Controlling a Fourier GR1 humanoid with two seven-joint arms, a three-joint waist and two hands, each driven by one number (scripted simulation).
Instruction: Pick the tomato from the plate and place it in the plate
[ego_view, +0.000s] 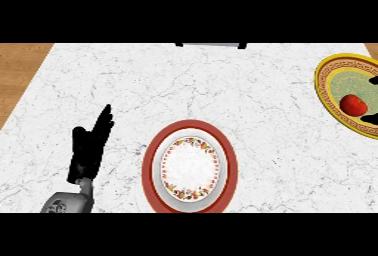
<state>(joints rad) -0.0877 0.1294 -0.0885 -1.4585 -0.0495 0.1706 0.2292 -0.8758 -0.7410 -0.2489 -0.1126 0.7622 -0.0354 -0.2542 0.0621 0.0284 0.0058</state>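
I see a white marble counter (221, 75) from above. My left hand (88, 145) rests at the near left, fingers straight and close together, holding nothing. A red-rimmed plate (148, 167) with a flowered white centre sits in the near middle. At the far right edge, a yellow plate (322, 82) holds the tomato (354, 104). Only black bits of my right hand (369, 119) show there, on either side of the tomato; I cannot tell its grip.

White marble counter (221, 85), grey-veined, fills the view. Wooden floor (18, 75) shows beyond its left and far-right edges. Small dark-ended fixture (210, 45) at the far edge.
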